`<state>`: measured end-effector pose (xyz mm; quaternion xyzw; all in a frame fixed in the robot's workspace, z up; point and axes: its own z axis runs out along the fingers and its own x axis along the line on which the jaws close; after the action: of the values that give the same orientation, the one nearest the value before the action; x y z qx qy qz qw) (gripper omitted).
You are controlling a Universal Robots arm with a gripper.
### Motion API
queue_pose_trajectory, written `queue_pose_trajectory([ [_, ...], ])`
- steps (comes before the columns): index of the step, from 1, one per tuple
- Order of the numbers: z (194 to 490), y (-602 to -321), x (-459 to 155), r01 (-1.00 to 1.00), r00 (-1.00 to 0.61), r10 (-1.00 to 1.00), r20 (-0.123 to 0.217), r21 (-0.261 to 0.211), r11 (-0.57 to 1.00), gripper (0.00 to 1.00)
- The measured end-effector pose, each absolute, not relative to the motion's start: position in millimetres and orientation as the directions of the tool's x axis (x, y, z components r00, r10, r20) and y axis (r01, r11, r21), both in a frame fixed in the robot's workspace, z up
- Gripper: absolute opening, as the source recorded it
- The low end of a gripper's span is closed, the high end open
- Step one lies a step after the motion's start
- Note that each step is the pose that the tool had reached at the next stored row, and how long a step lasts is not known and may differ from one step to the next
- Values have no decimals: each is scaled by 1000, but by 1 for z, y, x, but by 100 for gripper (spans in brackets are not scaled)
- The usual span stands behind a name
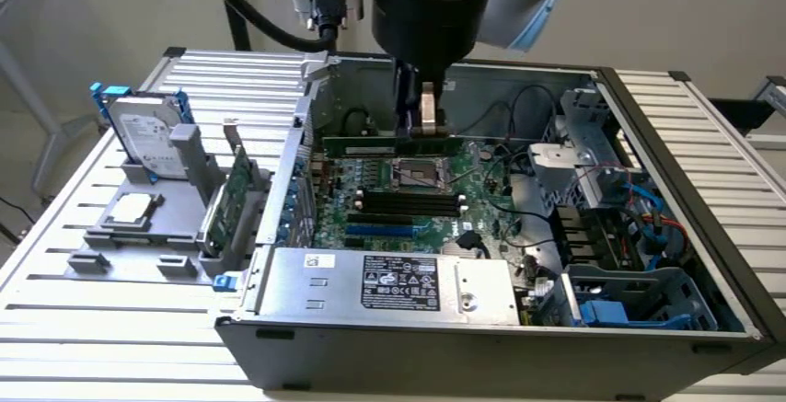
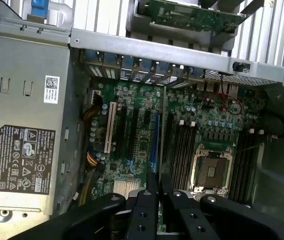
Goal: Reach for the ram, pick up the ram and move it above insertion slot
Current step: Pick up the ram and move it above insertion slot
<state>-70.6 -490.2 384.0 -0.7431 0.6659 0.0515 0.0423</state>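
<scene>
Lying nearest in the exterior view, a slatted metal table (image 1: 110, 328) carrying an open computer case (image 1: 491, 347). Sitting along the near wall of the case, a silver power supply (image 1: 393, 282) wearing a black label (image 1: 400, 284) with rows of certification marks and print too small to read, plus a small white sticker (image 1: 317, 259) with a square code; looking the same in the wrist view on the black label (image 2: 24, 160) and the white code sticker (image 2: 51, 89). Standing outside the case at the exterior view's left, a grey fixture (image 1: 154, 227) holding a silver hard drive with blue rails (image 1: 142, 140) upright, a processor chip (image 1: 132, 207) lying flat, and a larger green card with a metal bracket (image 1: 234, 201) on edge. Filling the case floor, a green motherboard (image 1: 406, 204) with black memory slots (image 1: 399, 204) and an empty processor socket (image 1: 418, 174); tangling at the exterior view's right, black cables (image 1: 528, 227) and a blue drive cage (image 1: 639, 301). Hanging farther back over the motherboard, the gripper (image 1: 421, 124) pinching the ram (image 1: 393, 144) between pressed-in jaws, the long green stick staying level just above the socket and slots, apart from the board. Showing in the wrist view, dark gripper fingers (image 2: 147, 210) staying nearly closed over the slots.
</scene>
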Motion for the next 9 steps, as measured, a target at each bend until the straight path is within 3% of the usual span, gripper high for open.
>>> queue_pose_trajectory([
  [9,383,-464,-51,-994,108,-985,-131,6,-110,15],
])
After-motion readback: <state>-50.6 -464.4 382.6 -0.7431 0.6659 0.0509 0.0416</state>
